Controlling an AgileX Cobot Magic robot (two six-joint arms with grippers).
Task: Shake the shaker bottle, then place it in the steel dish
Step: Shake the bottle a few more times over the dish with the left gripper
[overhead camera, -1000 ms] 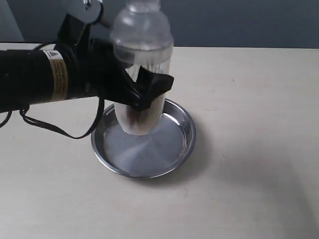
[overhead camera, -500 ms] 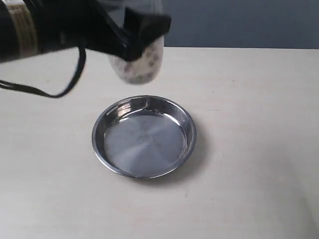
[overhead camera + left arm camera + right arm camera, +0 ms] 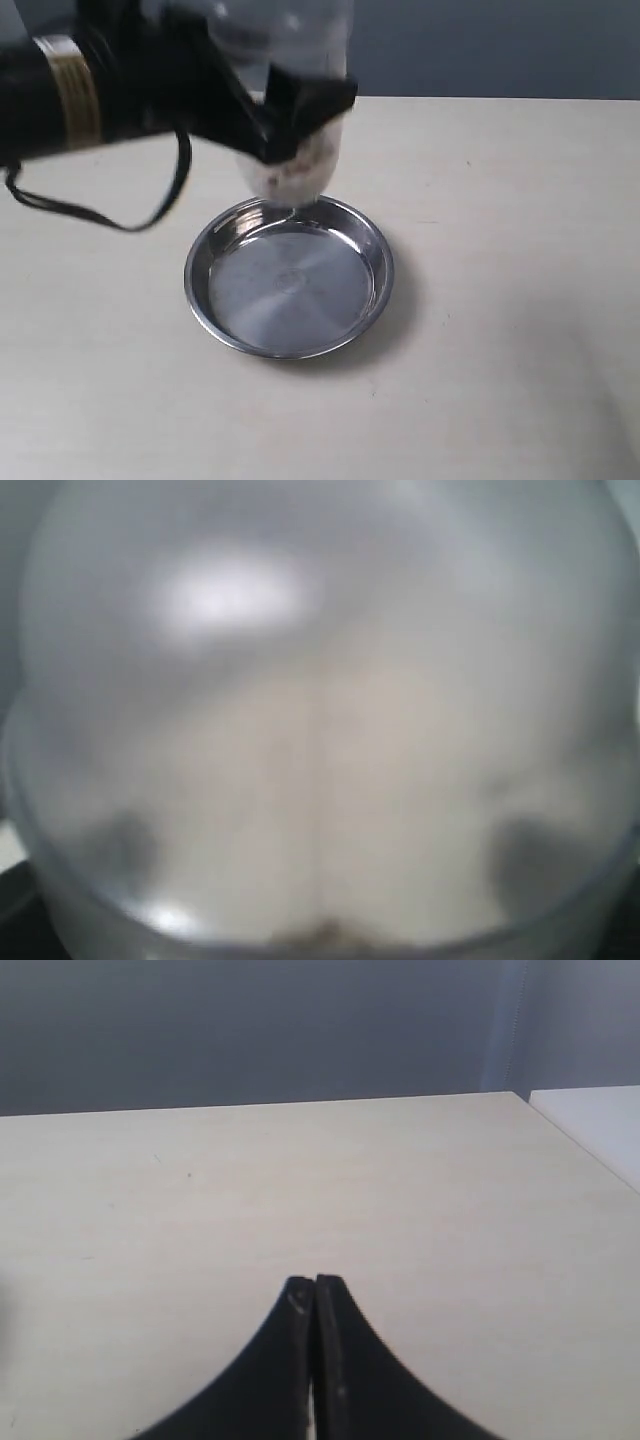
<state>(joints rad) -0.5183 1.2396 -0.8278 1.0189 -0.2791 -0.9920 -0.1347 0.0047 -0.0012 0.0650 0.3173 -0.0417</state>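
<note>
Left gripper (image 3: 288, 125) is clamping the shaker bottle (image 3: 298, 168) around its body, jaws spread wide on it. The bottle's long axis is running roughly upright, base down and motion-blurred. The steel dish (image 3: 290, 295) is lying straight below and slightly nearer the camera, with the base hanging over the far rim; can't tell contact. Right gripper (image 3: 316, 1300) is idling over bare table (image 3: 500, 250), jaws pressed together, holding nothing, so left is nearer. Versus half a second ago, the bottle is coming back down; a second ago it was lower, still in the air above the dish. Judging it's still mid-shake.
</note>
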